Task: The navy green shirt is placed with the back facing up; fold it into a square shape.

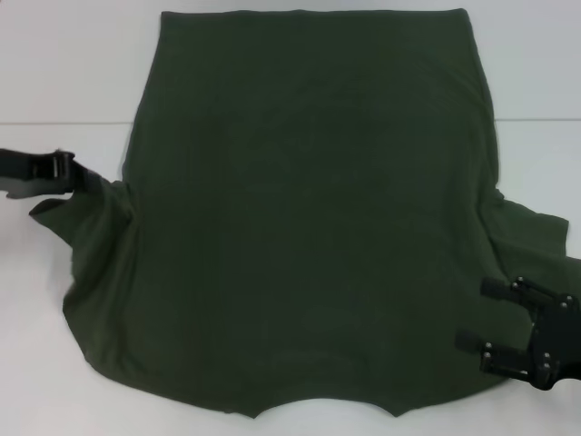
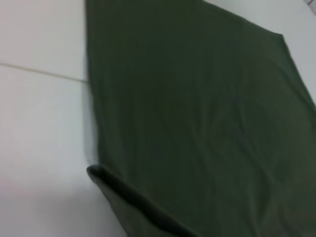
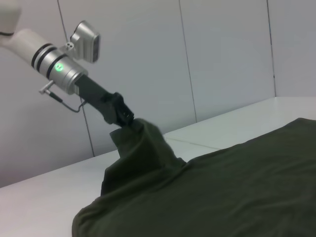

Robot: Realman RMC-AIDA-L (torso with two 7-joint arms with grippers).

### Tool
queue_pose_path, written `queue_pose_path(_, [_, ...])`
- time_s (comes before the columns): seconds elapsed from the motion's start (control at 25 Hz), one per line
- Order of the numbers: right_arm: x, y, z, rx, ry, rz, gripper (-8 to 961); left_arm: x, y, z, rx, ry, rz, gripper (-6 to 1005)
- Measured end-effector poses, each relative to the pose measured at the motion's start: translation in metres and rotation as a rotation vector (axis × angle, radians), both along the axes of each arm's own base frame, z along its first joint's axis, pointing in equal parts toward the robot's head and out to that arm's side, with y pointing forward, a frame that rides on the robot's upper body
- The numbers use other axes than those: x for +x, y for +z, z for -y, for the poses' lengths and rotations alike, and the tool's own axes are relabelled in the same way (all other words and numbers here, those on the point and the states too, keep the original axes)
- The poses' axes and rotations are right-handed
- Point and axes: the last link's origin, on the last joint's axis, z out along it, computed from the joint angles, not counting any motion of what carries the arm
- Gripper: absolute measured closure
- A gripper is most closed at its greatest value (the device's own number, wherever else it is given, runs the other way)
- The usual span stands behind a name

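The navy green shirt [image 1: 309, 227] lies spread flat on the white table [image 1: 54, 73], hem at the far side and neckline at the near edge. My left gripper [image 1: 95, 180] is shut on the shirt's left sleeve. The right wrist view shows that left gripper [image 3: 129, 121] holding the sleeve fabric pulled up into a peak above the table. My right gripper [image 1: 474, 315] rests over the shirt's right side by the right sleeve [image 1: 531, 227], its two fingers apart and open. In the left wrist view the shirt [image 2: 197, 123] fills most of the picture, with a raised fabric edge [image 2: 128, 197] close by.
A seam line [image 1: 64, 123] crosses the white table on both sides of the shirt. A pale wall [image 3: 222, 59] stands behind the table. Bare table shows left and right of the shirt's far half.
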Motion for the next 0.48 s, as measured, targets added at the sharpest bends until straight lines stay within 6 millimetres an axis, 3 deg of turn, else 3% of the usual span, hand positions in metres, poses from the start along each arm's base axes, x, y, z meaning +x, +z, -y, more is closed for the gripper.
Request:
queue_pose_path(0.2, [0.0, -0.001, 0.001, -0.003, 0.0, -0.005, 53, 0.02, -0.005, -0.007, -0.035, -0.014, 0.003, 995])
queue_pose_path(0.48, [0.0, -0.003, 0.001, -0.004, 0.0, -0.006, 52, 0.037, -0.041, -0.009, -0.085, -0.018, 0.017, 996])
